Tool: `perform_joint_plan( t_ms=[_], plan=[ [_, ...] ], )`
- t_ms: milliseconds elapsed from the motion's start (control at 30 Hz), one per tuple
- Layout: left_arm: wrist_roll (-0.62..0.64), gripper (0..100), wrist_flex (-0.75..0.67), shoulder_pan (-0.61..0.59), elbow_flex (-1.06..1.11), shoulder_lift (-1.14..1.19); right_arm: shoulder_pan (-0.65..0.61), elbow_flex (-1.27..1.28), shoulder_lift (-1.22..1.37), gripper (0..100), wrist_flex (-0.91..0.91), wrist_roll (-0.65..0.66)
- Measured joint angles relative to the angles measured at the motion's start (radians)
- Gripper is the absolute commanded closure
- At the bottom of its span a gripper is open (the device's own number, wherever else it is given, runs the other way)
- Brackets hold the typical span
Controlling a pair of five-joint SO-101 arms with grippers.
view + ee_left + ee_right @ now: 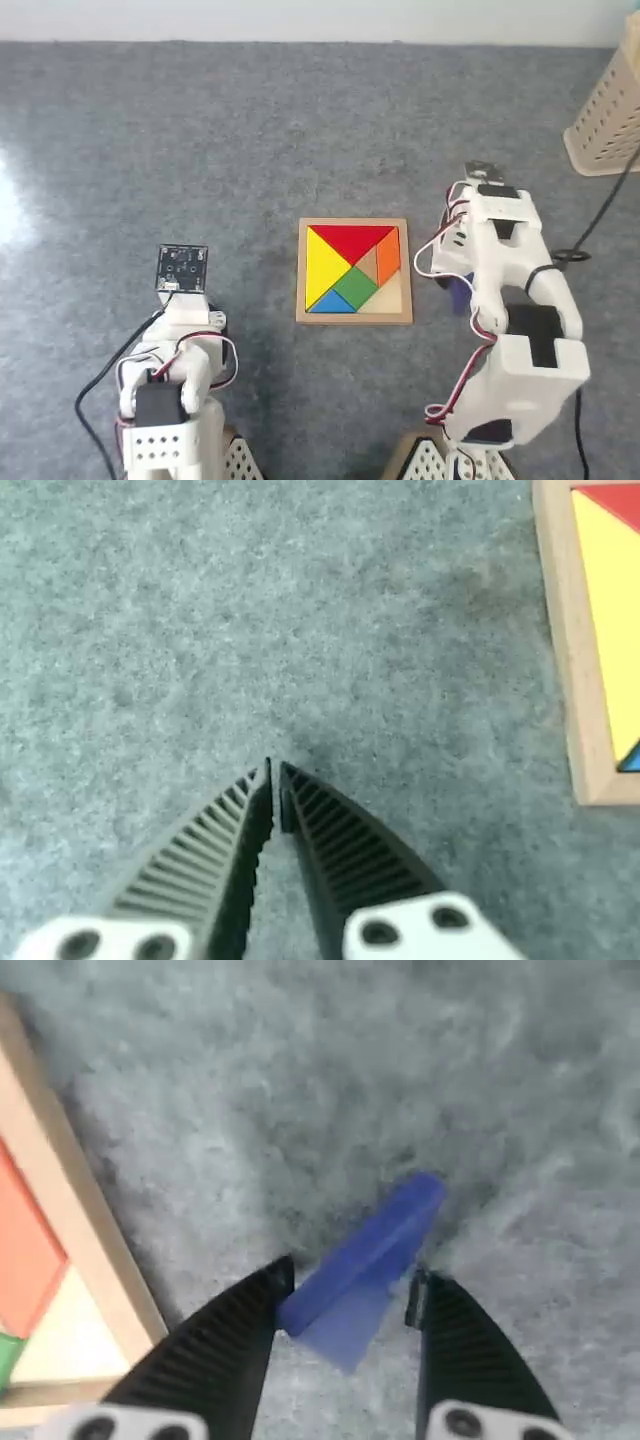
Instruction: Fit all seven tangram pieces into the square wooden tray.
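The square wooden tray (355,320) lies mid-table with red (352,240), yellow (325,268), green (355,287), orange (388,258) and small blue (333,303) pieces in it; its near right corner (388,298) is bare wood. Just right of the tray my right gripper (350,1278) is shut on a blue-purple piece (365,1255), tilted on edge over the carpet and also visible under the arm as the purple piece (458,292). The tray rim (60,1210) runs close beside it. My left gripper (273,772) is shut and holds nothing, over carpet left of the tray rim (560,660).
A beige perforated basket (605,110) stands at the far right edge. A black cable (600,215) trails from the right arm toward it. Grey carpet covers the whole table, with open floor behind the tray and to the left.
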Motion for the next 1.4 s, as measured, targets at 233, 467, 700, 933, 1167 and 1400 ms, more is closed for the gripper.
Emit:
perform_joint_plan(
  t_ms=[233, 467, 700, 933, 1167, 1400],
  plan=[
    [0.000, 99, 0.000, 0.000, 0.000, 0.000, 0.000, 0.000, 0.000, 89.6, -0.002, -0.003],
    [0.000, 99, 0.000, 0.000, 0.000, 0.000, 0.015, 0.005, 0.000, 99.4, 0.002, -0.003],
    [0.000, 99, 0.000, 0.000, 0.000, 0.000, 0.000, 0.009, -0.080, 99.2, 0.035, -0.003],
    [0.000, 99, 0.000, 0.000, 0.000, 0.000, -0.169, 0.009, -0.341, 99.1, 0.161, 0.074],
    [0.000, 99, 0.000, 0.000, 0.000, 0.000, -0.420, 0.103, -0.376, 87.7, 0.057, -0.028],
    [0.000, 99, 0.000, 0.000, 0.000, 0.000, -0.491, 0.150, -0.376, 87.3, -0.054, -0.402]
  ],
)
